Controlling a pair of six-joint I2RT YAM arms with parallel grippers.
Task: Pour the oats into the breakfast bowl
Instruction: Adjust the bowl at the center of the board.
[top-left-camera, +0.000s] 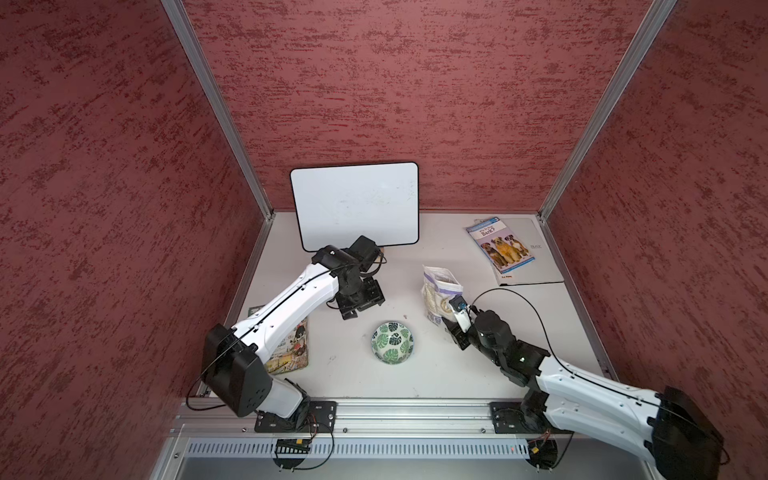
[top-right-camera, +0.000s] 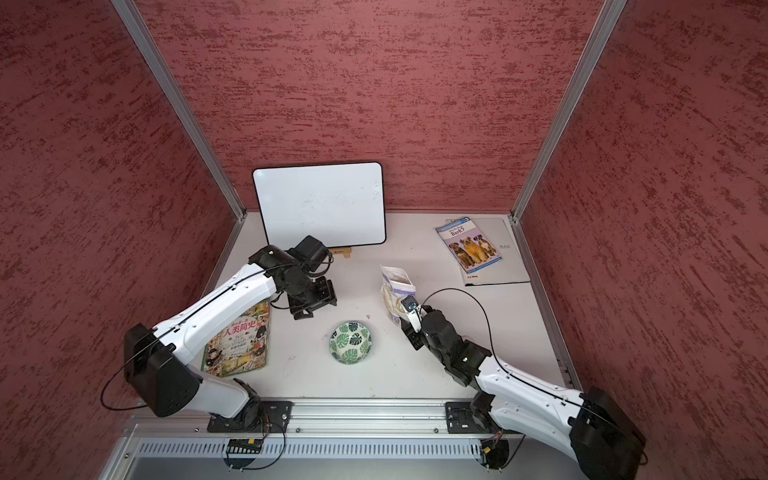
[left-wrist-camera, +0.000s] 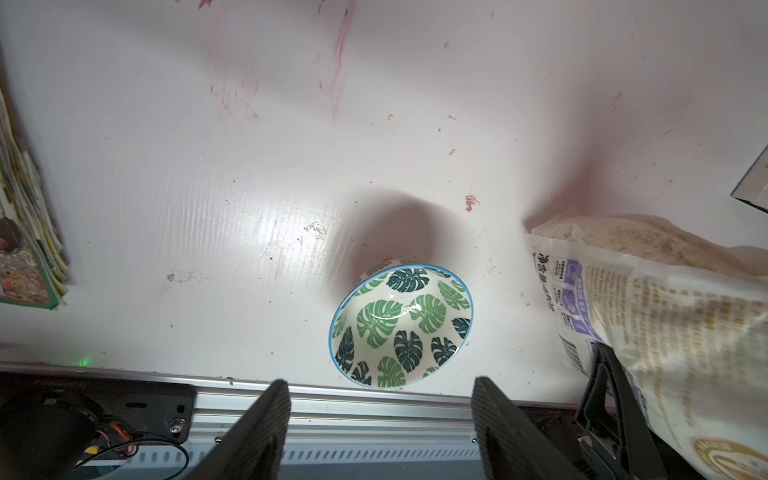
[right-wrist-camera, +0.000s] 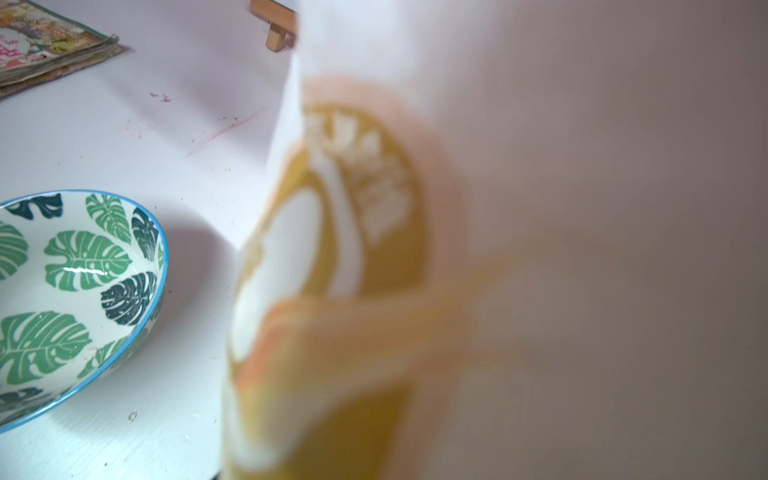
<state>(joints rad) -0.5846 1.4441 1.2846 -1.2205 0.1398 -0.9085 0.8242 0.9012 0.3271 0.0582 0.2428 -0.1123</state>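
step: lift and tip | right end effector (top-left-camera: 455, 318) clamped low on upright oats bag (top-left-camera: 440, 297), between breakfast bowl (top-left-camera: 392, 341) and surface (top-left-camera: 457, 374) right edge | left end effector (left-wrist-camera: 380, 386) open, empty | advice: raise the mouth above the rim, tilt slowly over the bowl centre

Table (top-left-camera: 457, 374) inventory: one bag of oats (top-left-camera: 436, 297), one leaf-patterned bowl (top-left-camera: 392, 341), one whiteboard (top-left-camera: 355, 205), one wooden stand (top-right-camera: 344, 252), one magazine (top-right-camera: 241, 340), one dog booklet (top-left-camera: 500, 245), one grey folder (top-left-camera: 544, 266); two arms, left arm (top-left-camera: 291, 299) and right arm (top-left-camera: 590, 386)

The dog book (top-left-camera: 500, 245) is titled "Bark?", and the magazine (top-right-camera: 239, 340) cover shows "人类简史" in large characters.
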